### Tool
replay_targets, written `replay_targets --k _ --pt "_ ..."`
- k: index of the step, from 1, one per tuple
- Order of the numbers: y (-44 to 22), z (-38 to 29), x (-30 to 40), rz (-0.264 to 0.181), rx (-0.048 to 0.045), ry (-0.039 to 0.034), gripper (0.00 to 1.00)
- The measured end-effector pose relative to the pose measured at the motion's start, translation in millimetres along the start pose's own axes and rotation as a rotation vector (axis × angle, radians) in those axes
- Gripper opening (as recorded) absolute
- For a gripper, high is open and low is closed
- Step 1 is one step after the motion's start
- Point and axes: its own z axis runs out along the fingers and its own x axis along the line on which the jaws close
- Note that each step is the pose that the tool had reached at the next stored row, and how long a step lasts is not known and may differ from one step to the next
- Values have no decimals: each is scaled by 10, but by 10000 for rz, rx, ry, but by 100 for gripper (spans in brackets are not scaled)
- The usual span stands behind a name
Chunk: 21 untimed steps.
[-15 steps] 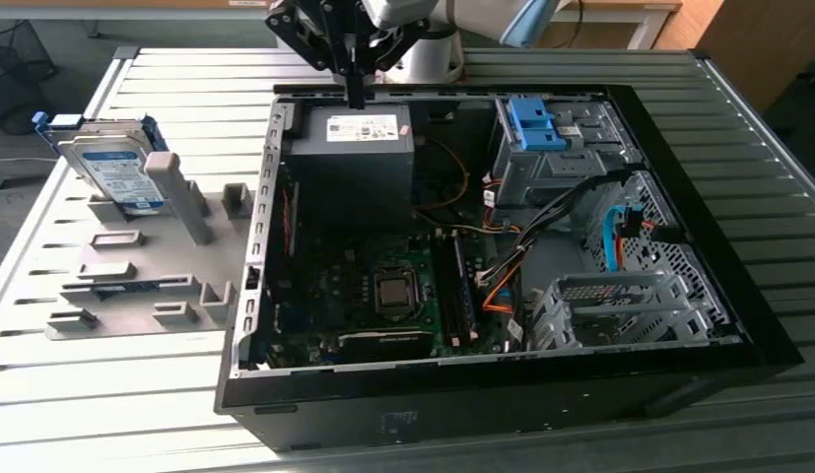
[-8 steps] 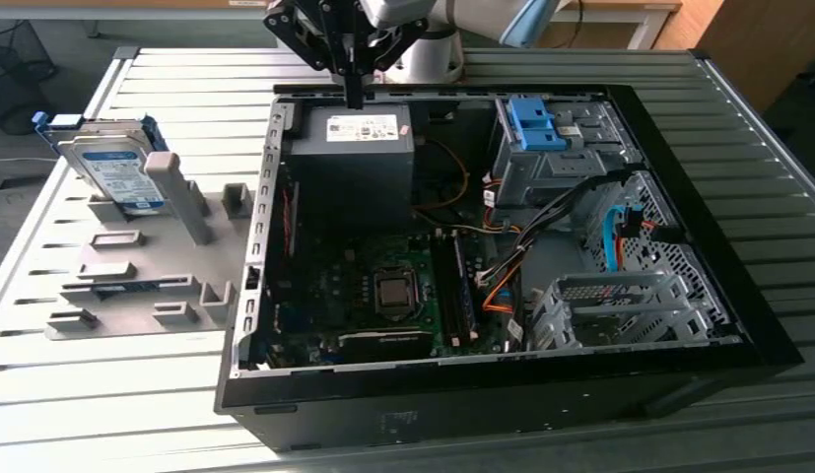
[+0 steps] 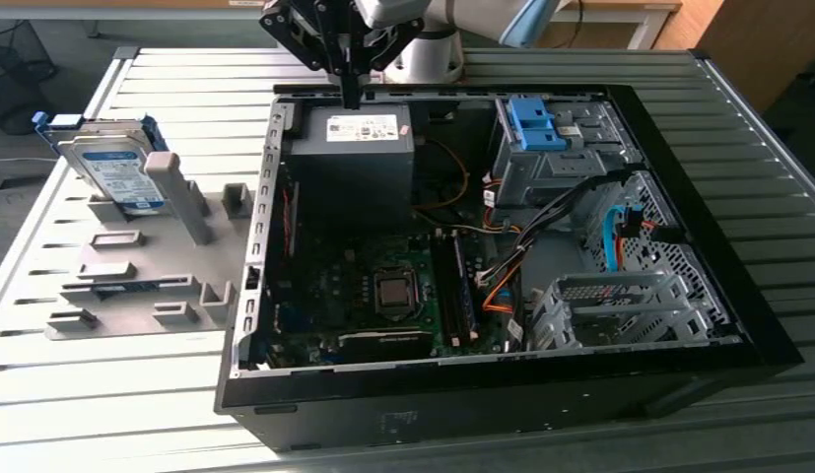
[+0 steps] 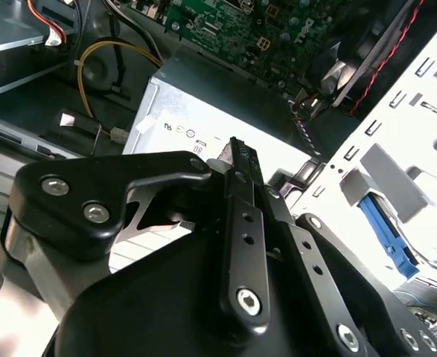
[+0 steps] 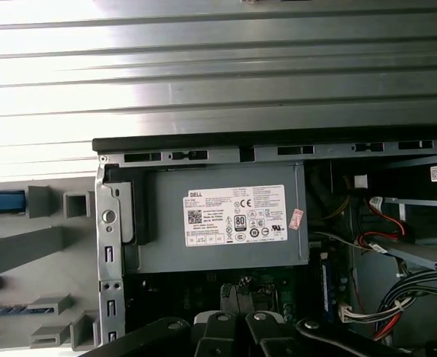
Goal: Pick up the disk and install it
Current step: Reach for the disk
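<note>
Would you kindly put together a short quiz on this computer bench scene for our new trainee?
1. Where is the disk? A) standing in the grey holder beside the computer case; B) inside the case; C) on top of the case.
2. True or false: the claw hangs above the open computer case, apart from the disk.
3. Fill in: the rails along the disk's edges are ____.
Key: 1 A; 2 true; 3 blue.
</note>
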Motion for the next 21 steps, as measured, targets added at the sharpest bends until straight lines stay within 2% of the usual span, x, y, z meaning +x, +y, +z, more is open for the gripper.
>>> replay_targets --k 21 --pt "-6 0 82 1 0 0 11"
